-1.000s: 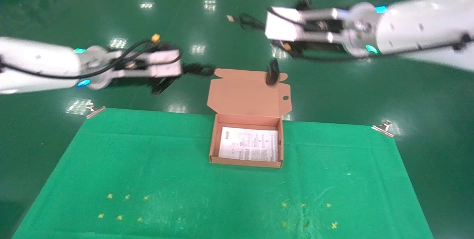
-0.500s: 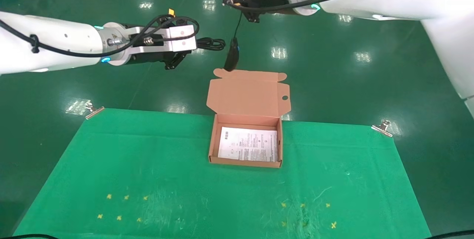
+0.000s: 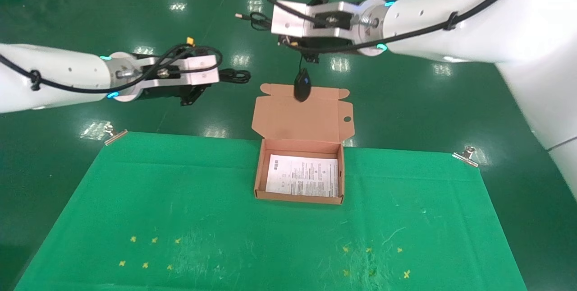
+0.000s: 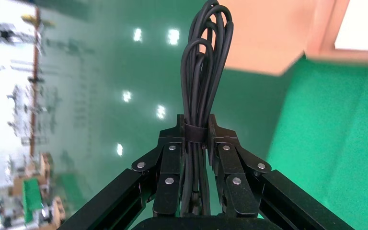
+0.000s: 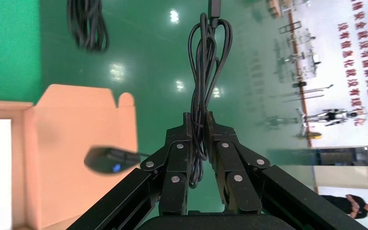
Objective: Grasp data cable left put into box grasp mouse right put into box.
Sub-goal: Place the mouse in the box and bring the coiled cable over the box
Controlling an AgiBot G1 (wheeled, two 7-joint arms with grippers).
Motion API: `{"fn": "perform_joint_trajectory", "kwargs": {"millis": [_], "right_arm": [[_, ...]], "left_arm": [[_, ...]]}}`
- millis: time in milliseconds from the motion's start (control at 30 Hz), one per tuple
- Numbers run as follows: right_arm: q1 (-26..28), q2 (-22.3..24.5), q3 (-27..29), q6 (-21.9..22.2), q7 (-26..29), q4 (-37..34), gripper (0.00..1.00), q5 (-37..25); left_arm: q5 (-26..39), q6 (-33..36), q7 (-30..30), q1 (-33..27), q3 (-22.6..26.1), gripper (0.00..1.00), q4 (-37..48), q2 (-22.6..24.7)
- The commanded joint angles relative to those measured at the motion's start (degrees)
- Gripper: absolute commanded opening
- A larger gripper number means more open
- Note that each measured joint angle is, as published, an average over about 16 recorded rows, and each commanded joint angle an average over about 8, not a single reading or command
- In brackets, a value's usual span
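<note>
The data cable (image 4: 204, 62), a thin black bundle of long narrow loops, sits pinched between the black fingers (image 4: 168, 163) of my left gripper (image 4: 197, 132). I see that gripper (image 3: 197, 94) held in the air to the left of the box's raised lid, beyond the far edge of the green cloth (image 3: 135, 191), with the cable loops (image 3: 234, 76) sticking out toward the box.

My right gripper (image 5: 199, 125) is clamped on the thin black cord (image 5: 206, 57) of the mouse, and the coiled cord and its USB plug (image 3: 243, 16) poke out past the gripper (image 3: 303, 49) on its left side. The small black oval mouse (image 3: 301, 84) with its blue-lit wheel dangles from that cord, hanging in front of the top edge of the open lid (image 3: 303, 115), apart from the cardboard as far as I can tell.

The shallow salmon-brown cardboard box (image 3: 299, 197) rests at the far middle of the cloth, lid upright, with the white printed leaflet (image 3: 302, 176) lying flat inside. Metal clips (image 3: 467, 155) hold the cloth's far corners.
</note>
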Motion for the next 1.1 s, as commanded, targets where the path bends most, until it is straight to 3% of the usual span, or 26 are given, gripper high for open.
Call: {"fn": "perform_joint_trajectory", "kwargs": {"millis": [33,600,1100], "right_arm": [[-0.43,-0.27,-0.29,0.18,-0.15,-0.90,0.00,0.05],[-6.03,-1.42,-7.77,1.96,2.89,-1.25,0.00,6.41],[-9.54,-1.48,-15.28,3.92,8.87,-8.16,0.00,11.03]], "left_arm": [[0.99,0.22,-1.12,0.29,0.21,0.00,-0.16,-0.70],[13.03,5.88,-15.08,1.26,2.07,0.00,-8.26,-5.24],[15.45,6.92,-18.60,2.13,2.16,0.00,-11.68,-5.91]]}}
